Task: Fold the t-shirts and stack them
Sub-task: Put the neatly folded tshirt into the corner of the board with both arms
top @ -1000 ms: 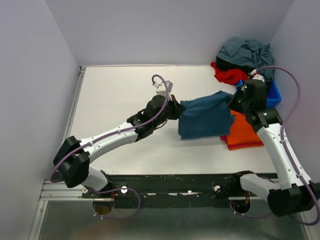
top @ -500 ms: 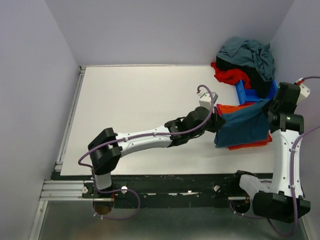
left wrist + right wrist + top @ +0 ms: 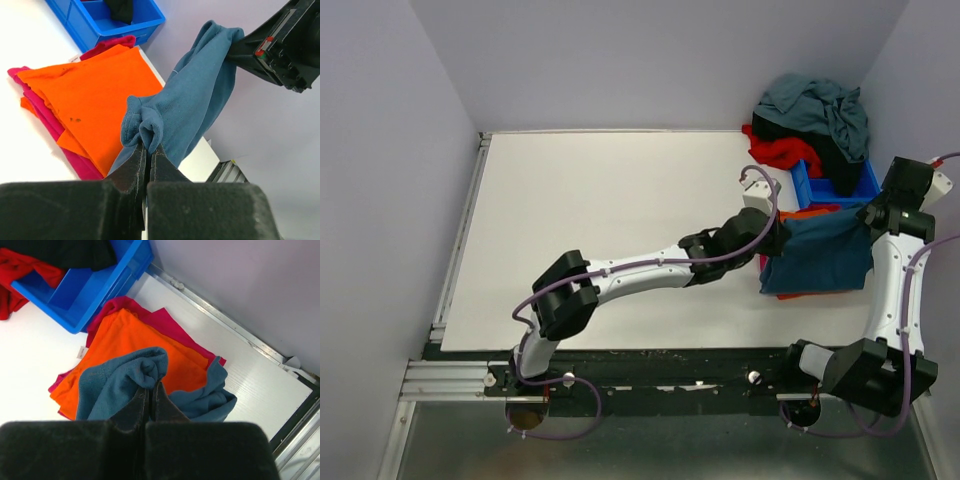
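Top view: my left gripper (image 3: 767, 240) is pinched shut on the left corner of the teal shirt (image 3: 820, 262). My right gripper (image 3: 868, 216) is pinched shut on its right corner. The shirt hangs stretched between my two grippers. Under it only thin strips of the orange shirt (image 3: 802, 213) show. Just beyond my grippers is the blue bin (image 3: 812, 186), with the black shirt (image 3: 838, 172) spilling over it. The red shirt (image 3: 776, 150) and grey-blue shirt (image 3: 815, 100) are heaped behind it in the table (image 3: 600, 220) corner. The side wall (image 3: 920, 90) is tight against my right arm.

Left wrist: my fingers (image 3: 134, 167) are closed, with a bunched teal shirt (image 3: 195, 105) corner between them. The cloth runs up and away to the right gripper (image 3: 280, 45). Below and to the left of my tips lies the orange shirt (image 3: 100, 85), flat on the pink shirt (image 3: 42, 112). The blue bin (image 3: 95, 22) is just past that stack.

Right wrist: my fingers (image 3: 165, 410) are shut on a teal shirt (image 3: 115, 380) fold. The rest sags under my tips over the orange shirt (image 3: 130, 335); I cannot tell whether it touches. The pink shirt (image 3: 155, 317) edge pokes out beyond. The blue bin (image 3: 95, 280) is near, up and to the left, and the red shirt (image 3: 20, 270) is beside it. The table's metal rail (image 3: 225, 322) and the wall are close on the right.
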You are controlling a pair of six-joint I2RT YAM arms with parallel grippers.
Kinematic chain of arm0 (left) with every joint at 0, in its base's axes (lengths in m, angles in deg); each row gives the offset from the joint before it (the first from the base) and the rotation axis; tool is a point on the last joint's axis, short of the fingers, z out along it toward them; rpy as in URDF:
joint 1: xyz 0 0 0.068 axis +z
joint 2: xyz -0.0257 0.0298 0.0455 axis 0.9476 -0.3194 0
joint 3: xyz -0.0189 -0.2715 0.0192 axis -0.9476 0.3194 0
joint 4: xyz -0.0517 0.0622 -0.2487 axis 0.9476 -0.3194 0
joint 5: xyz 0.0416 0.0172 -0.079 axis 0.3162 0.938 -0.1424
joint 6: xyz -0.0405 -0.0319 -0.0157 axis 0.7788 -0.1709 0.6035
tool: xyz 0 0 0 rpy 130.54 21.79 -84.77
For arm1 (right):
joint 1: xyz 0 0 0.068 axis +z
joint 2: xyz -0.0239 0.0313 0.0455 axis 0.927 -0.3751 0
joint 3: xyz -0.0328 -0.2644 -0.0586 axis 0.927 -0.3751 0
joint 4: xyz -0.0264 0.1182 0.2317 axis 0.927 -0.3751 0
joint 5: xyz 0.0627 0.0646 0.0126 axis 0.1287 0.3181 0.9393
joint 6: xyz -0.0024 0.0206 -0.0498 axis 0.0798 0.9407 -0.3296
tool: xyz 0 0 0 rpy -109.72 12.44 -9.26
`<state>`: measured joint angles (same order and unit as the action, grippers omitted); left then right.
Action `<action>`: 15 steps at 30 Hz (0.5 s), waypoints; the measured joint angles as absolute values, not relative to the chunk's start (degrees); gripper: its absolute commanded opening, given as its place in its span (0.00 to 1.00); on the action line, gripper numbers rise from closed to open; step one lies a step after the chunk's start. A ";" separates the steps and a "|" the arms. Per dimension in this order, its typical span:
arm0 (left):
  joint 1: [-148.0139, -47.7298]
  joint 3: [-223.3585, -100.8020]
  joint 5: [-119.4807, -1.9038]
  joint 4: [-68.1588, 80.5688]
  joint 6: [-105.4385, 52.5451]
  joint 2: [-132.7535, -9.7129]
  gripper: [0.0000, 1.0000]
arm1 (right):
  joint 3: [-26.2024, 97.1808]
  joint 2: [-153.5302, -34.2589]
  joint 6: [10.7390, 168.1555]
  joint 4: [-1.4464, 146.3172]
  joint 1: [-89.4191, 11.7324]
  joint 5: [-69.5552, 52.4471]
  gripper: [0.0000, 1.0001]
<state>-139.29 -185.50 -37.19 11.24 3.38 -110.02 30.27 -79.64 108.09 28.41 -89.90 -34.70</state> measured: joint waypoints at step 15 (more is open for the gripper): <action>-134.35 -190.27 -40.62 11.30 6.46 -114.50 0.00 | 35.80 -83.62 107.82 29.22 -92.75 -29.93 0.01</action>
<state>-134.35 -190.27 -40.62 11.30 6.46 -114.50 35.80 -83.62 107.82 29.22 -92.75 -29.93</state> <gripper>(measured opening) 0.030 0.023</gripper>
